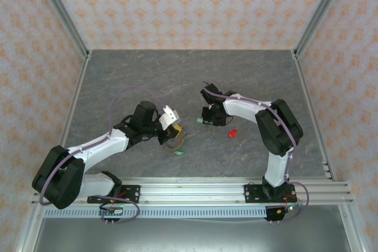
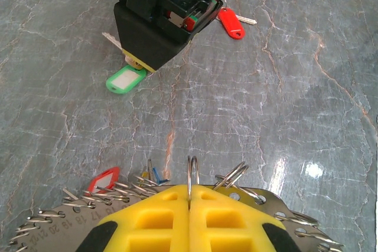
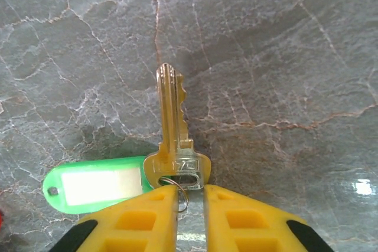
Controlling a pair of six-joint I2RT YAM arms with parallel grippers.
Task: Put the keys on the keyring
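Left gripper first: its yellow fingers are pressed tight together on the keyring, a bunch of steel wire split rings fanned round a numbered metal plate, with one ring standing upright right in the pinch. A red plastic tag and a sliver of a blue one sit among those rings. From the top camera the bunch sits at the fingertips over the grey marble-patterned table, left of centre. Across from it, the right gripper is down low over a brass key whose blade points straight away from the wrist camera. A green plastic tag with a white label lies off to the left in that view, joined to the key by a small wire ring. The yellow fingers there stand a narrow gap apart with that little ring in the gap. Pinched or merely straddled, I cannot tell. Further right, a red-tagged key lies flat on the table, near the right gripper but clear of both sets of fingers.
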